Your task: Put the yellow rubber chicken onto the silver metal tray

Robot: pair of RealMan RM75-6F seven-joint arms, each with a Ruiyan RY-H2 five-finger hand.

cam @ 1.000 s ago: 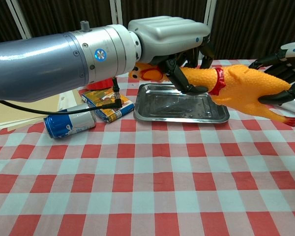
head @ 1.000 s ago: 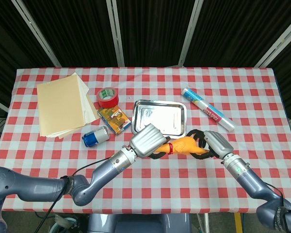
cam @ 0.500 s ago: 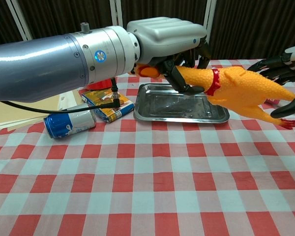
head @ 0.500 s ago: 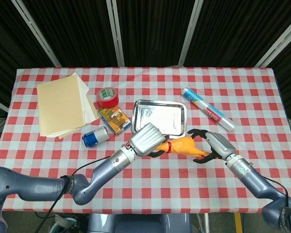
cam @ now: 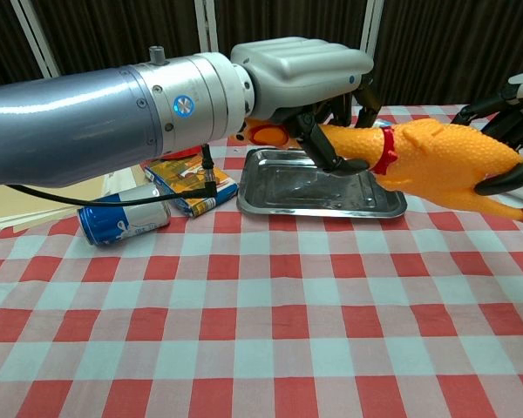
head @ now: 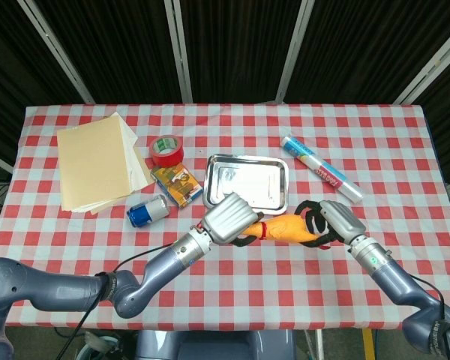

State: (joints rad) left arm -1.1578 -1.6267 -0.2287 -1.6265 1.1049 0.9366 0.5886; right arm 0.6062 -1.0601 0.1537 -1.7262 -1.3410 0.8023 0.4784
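The yellow rubber chicken [head: 285, 227] with a red collar hangs in the air just in front of the silver metal tray [head: 247, 181], held lying sideways between both hands. My left hand [head: 226, 217] grips its neck and head end; in the chest view this left hand [cam: 301, 74] covers part of the neck, and the chicken [cam: 436, 157] stretches to the right over the tray's rim [cam: 322, 210]. My right hand [head: 336, 220] curls its dark fingers [cam: 504, 178] around the chicken's tail and legs. The tray holds nothing.
Left of the tray lie a small printed box [head: 176, 184], a blue can [head: 148, 211] on its side, a red tape roll [head: 166, 150] and a stack of beige folders [head: 97, 161]. A white wrapped tube [head: 322, 176] lies at the tray's right.
My right hand let go and spread its fingers half a second ago; now they curl around the chicken's rear again. The chicken has sunk slightly and my left hand keeps its hold.
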